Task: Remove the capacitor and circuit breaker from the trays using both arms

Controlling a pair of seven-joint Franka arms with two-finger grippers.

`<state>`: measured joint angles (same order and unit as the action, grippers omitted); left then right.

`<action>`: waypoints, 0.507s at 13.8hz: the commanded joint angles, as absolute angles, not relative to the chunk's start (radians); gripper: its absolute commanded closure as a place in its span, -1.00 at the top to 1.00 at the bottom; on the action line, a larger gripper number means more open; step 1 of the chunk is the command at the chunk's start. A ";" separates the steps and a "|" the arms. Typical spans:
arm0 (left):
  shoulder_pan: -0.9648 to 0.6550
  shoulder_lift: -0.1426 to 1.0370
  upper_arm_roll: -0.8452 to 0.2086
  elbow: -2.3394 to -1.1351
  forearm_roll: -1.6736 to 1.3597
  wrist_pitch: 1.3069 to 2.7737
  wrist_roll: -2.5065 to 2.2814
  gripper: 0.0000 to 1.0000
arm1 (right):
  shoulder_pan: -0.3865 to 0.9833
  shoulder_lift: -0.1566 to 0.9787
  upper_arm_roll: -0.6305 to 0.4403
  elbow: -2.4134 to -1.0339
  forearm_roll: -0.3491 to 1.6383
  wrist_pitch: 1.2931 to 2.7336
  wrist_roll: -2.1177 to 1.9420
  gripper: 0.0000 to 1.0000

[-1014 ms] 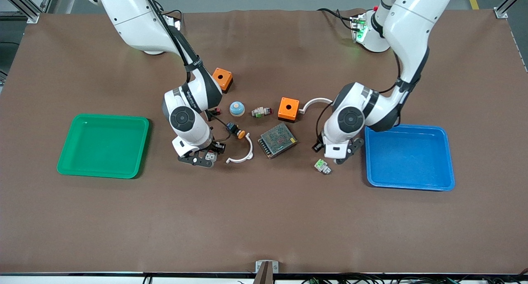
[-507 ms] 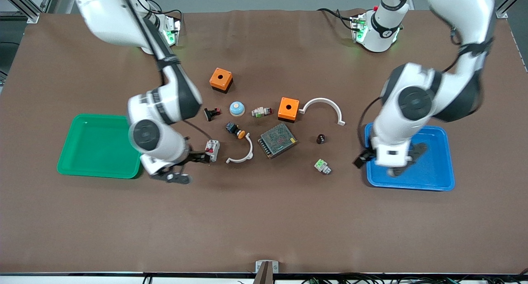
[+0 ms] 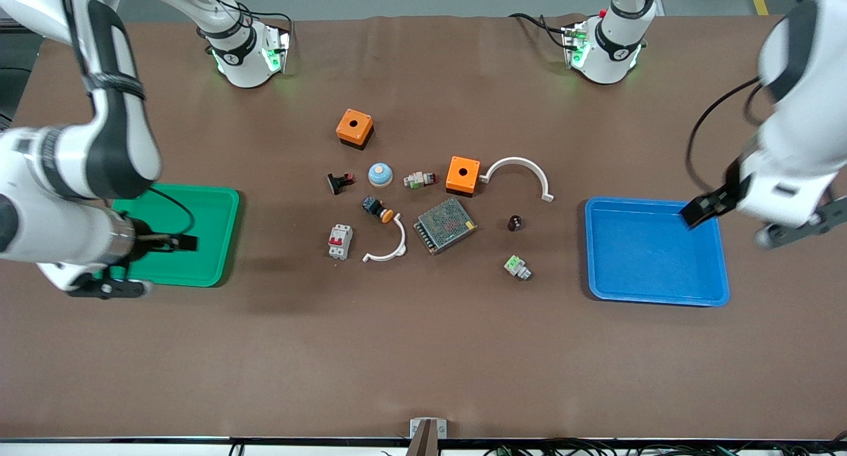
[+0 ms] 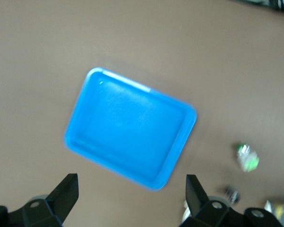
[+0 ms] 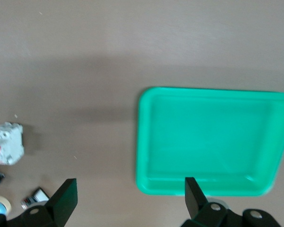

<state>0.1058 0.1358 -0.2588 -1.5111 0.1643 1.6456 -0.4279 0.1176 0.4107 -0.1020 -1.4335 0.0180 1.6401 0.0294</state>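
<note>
The breaker (image 3: 340, 241), a small white block with red levers, lies on the brown table beside a white arc clip; it also shows in the right wrist view (image 5: 7, 143). The capacitor (image 3: 515, 222), a tiny dark cylinder, stands on the table between the metal mesh box and the blue tray, and shows small in the left wrist view (image 4: 232, 194). My right gripper (image 3: 106, 288) is open and empty, high up by the green tray (image 3: 218, 244). My left gripper (image 3: 794, 231) is open and empty, high up by the blue tray (image 3: 662, 296).
In the middle of the table lie two orange boxes (image 3: 354, 127), a metal mesh box (image 3: 445, 225), two white arc clips (image 3: 519, 168), a blue dome (image 3: 380, 174), a push-button with orange cap (image 3: 378, 209), a black-and-red switch part (image 3: 340, 181) and a white-and-green connector (image 3: 517, 267). Both trays hold nothing.
Both arms have risen and swung outward, the right from over the breaker toward the green tray, the left from over the capacitor toward the blue tray. Breaker and capacitor stay on the table.
</note>
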 commanded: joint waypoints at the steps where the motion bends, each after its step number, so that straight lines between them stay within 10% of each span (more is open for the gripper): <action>1: 0.150 0.016 -0.253 -1.543 0.097 1.572 -0.229 1.00 | 0.069 0.354 -0.086 -1.438 -0.003 1.598 -0.024 1.00; 7: 0.040 -0.123 -0.090 -1.626 0.026 1.506 -0.106 1.00 | -0.003 0.361 -0.084 -1.325 -0.006 1.552 -0.046 1.00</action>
<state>0.0555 -0.0962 -0.1063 -1.5916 0.0477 1.5049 -0.1222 0.0084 0.3597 -0.1029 -1.3665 0.0146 1.5743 -0.0426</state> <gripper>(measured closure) 0.000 0.000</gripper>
